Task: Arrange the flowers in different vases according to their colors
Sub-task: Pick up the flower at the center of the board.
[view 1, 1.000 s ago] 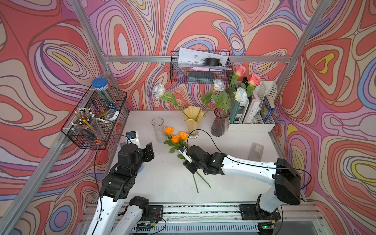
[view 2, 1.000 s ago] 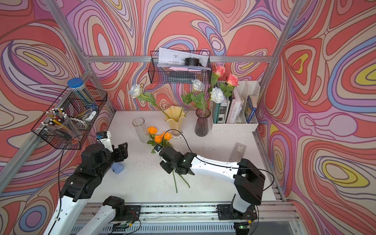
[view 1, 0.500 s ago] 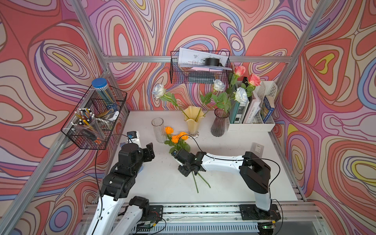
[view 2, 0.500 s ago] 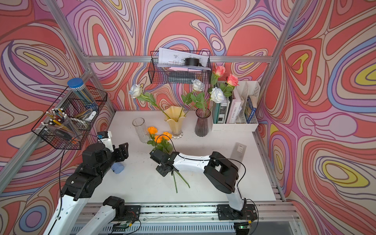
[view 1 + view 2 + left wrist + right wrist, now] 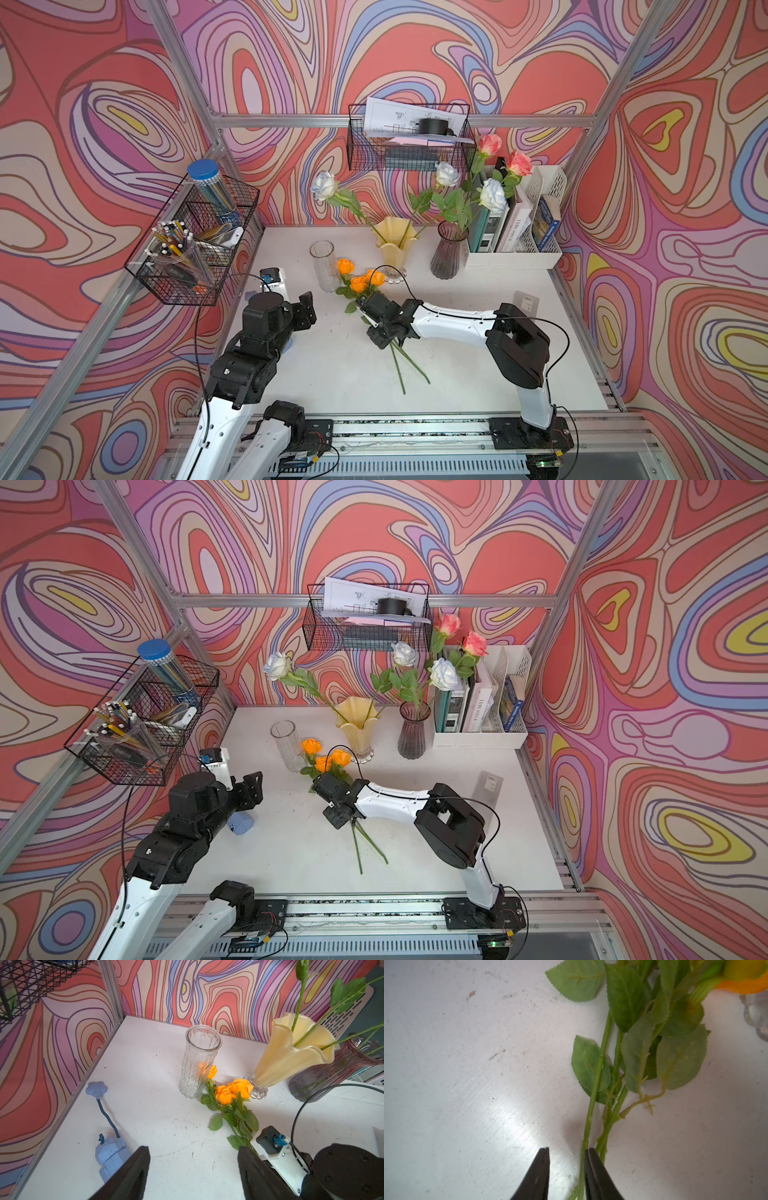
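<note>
On the white table [image 5: 316,374], most of the sorting was judged done. The creamy yellow vase [image 5: 394,245] was seen to be holding stems that appeared to belong to the three white roses [image 5: 324,185], and the smoky purple vase [image 5: 448,254] those of the two pink roses [image 5: 519,163], though the crossing stems could not be traced with certainty. The clear glass vase [image 5: 323,266] was found empty. The three orange roses [image 5: 360,283] were yet to be placed: they were laid flat on the table, heads just beside the clear vase. The left gripper [image 5: 193,1149] was held wide open and empty above the table. The right gripper [image 5: 566,1150] was positioned over the orange stems, its jaws narrowly parted around one stem [image 5: 591,1105], which was touched by one finger only and not pinched.
</note>
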You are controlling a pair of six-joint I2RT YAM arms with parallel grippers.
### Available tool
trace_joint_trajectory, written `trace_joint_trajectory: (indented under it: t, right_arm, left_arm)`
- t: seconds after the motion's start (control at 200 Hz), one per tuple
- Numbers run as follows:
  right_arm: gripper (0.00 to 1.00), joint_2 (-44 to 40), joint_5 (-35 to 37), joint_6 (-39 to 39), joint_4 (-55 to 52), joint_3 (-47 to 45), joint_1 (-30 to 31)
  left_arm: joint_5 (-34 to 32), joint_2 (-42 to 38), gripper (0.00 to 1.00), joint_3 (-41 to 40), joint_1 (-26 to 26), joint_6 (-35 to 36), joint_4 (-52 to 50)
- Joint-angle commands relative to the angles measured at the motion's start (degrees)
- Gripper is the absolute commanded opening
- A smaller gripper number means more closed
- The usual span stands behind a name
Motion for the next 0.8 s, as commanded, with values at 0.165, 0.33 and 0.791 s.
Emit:
trace_joint_trajectory:
  t: [0.165, 0.33, 0.791]
  right_arm:
    - [0.31, 1.83, -0.91, 1.13, 0.89, -0.45, -1.68]
    - [0.3, 2.69, -2.21, 0.86, 1.25, -0.12, -2.03]
    - [0.25, 3.83, -3.77, 1.57, 1.99, -0.91, -2.04]
  left_arm:
    - [0.24, -0.01, 0.72, -0.38, 0.24, 0.11, -0.18]
    - [0.24, -0.03, 0.72, -0.52, 0.23, 0.08, -0.17]
    - [0.11, 0.05, 0.72, -0.52, 0.23, -0.02, -0.07]
